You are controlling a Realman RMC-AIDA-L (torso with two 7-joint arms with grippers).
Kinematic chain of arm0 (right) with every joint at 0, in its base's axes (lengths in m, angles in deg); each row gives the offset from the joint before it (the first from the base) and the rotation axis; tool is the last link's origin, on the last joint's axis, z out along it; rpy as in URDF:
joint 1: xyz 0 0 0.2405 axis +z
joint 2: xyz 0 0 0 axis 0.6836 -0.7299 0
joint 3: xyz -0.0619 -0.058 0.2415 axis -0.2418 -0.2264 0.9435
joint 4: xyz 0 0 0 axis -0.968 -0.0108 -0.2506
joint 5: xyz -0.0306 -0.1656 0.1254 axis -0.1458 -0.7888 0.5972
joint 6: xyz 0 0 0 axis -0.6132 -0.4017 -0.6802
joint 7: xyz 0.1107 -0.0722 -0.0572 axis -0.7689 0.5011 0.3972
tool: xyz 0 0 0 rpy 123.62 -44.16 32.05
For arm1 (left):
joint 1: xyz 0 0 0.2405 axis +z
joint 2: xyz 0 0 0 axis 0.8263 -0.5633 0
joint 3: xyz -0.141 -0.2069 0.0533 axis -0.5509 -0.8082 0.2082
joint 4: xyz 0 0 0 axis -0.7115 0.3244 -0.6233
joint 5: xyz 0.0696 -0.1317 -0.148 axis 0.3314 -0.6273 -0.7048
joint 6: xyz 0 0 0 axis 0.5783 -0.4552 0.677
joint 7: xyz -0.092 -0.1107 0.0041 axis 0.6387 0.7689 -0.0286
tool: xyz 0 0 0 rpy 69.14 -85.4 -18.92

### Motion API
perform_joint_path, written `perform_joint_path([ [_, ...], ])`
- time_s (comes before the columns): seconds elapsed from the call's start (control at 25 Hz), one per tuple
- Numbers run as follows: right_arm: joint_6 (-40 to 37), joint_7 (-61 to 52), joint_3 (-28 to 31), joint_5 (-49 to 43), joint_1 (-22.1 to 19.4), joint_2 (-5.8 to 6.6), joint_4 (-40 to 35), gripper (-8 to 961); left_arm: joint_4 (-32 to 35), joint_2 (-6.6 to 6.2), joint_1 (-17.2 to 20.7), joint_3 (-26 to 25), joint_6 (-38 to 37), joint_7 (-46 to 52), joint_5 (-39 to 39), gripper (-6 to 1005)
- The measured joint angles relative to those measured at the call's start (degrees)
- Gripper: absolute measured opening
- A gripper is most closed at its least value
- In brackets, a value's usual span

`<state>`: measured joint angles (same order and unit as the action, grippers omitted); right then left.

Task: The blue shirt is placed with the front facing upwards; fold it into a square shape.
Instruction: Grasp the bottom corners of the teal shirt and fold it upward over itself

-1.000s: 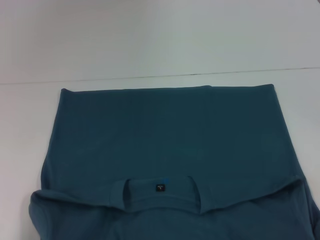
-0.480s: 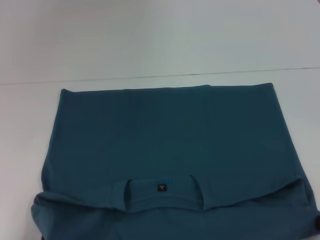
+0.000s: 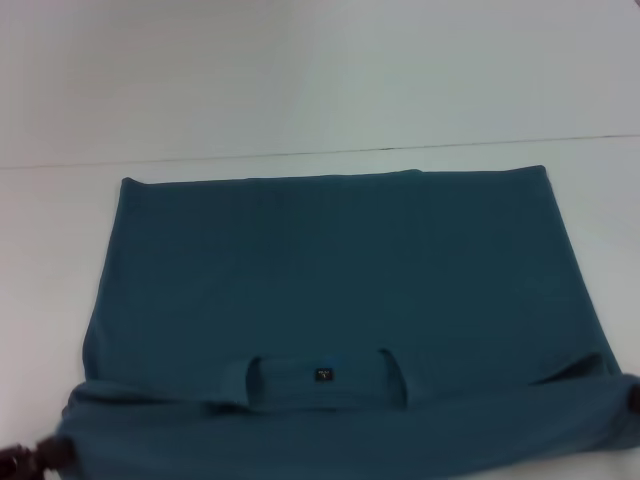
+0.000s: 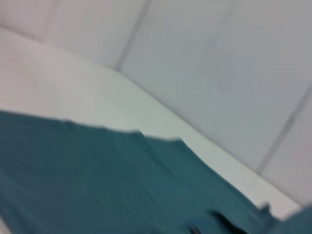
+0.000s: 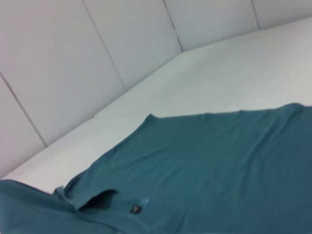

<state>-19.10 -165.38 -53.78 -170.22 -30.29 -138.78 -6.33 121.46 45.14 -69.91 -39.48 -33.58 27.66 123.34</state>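
The blue shirt (image 3: 330, 270) lies flat on the white worktop (image 3: 300, 90), near edge lifted. Left tool (image 3: 35, 458) and right tool (image 3: 633, 398) seemingly grip its corners; both are closed. Uneven pulling could skew the fold.

blue shirt (image 3: 330, 270) covering near table (image 3: 300, 80), narrow far strip bare

White table (image 3: 60, 260) bears blue shirt (image 3: 340, 270) (apparently folded over).
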Motion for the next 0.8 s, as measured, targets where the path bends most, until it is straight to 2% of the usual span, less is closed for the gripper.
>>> perform_joint_path([
  [0.16, 0.3, -0.9, 2.1, 0.1, 1.4, 0.26, 0.0, 104, -1.0, -0.37, -0.8, -0.7, 1.8, 2.5, -3.1, 17],
  [0.48, 2.5, -4.0, 4.7, 1.4, 4.1, 0.34, -0.4, 111, -4.4, -0.48, -4.6, -0.7, 5.1, 3.7, -4.1, 17],
  [0.8, 8.7, -5.5, 4.6, 3.2, 6.8, 0.08, -0.1, 118, -5.9, 0.04, -7.8, -0.5, 9.9, 5.2, -8.3, 16],
])
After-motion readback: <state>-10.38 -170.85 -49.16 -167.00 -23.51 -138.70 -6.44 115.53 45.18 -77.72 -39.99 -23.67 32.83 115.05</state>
